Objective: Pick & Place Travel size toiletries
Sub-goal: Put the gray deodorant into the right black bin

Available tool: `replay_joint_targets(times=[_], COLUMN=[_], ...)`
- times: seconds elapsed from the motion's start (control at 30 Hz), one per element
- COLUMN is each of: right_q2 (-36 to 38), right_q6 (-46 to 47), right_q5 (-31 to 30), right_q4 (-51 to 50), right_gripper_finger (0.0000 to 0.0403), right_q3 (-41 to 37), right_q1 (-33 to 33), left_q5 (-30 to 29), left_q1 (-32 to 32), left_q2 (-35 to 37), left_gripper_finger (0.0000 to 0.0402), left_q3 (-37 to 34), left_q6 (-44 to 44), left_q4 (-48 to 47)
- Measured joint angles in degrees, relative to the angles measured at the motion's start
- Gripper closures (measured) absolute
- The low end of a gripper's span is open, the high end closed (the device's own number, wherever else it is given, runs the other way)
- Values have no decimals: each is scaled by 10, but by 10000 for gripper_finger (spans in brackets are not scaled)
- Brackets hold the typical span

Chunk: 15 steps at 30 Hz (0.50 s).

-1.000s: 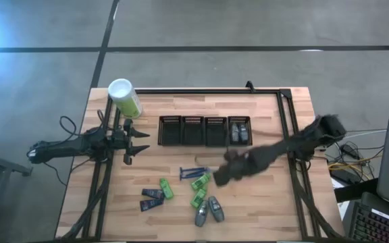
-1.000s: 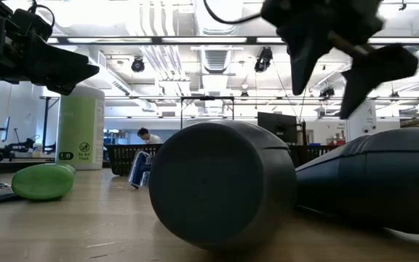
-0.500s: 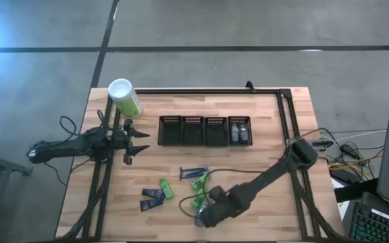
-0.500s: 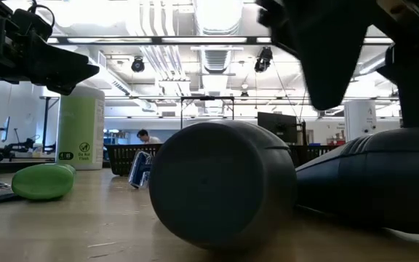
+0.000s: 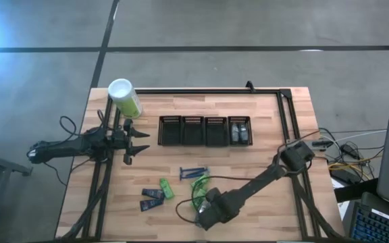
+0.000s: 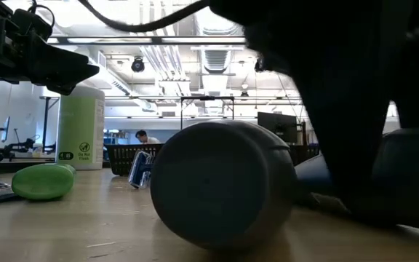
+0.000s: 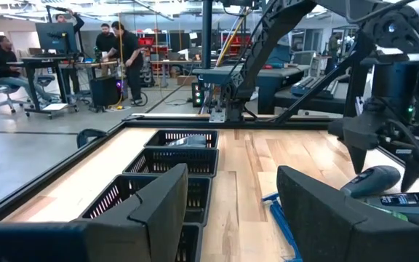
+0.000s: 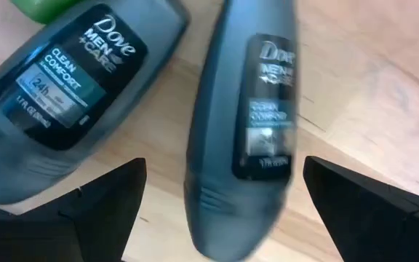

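Fingers [image 8: 93, 200] of the right gripper [image 8: 224, 211] stand wide apart, straddling one grey bottle [image 8: 249, 124] lying on the table [image 5: 262, 206] beside a second bottle [image 8: 57, 94]. The left gripper [image 5: 140, 144] waits open near the bins [image 5: 181, 130].

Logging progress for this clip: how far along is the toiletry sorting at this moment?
Early. Done: the rightmost mesh bin already holds two grey items; the other three bins look empty. In hand: the right gripper is open, its fingers on either side of a grey bottle, with a second grey bottle beside it. Left: green tubes, navy tubes and blue razors lie loose on the table. The left gripper waits near the canister.
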<state>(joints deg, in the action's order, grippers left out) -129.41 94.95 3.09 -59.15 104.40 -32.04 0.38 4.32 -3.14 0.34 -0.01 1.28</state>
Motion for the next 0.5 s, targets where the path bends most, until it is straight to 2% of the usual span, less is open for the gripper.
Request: replay_joint_targets(times=[0.23,0.5], right_q2=[-9,-7], right_q6=[-24,-28], right_q5=[0,2], right_q4=[11,8], right_gripper_finger=[50,142], right_q3=[-16,-30], right_q1=[6,21], left_q5=[0,0], left_q1=[0,0], left_q2=[0,0], left_gripper_finger=[184,184], left_q3=[0,0], left_q6=[0,0], left_q4=[0,0])
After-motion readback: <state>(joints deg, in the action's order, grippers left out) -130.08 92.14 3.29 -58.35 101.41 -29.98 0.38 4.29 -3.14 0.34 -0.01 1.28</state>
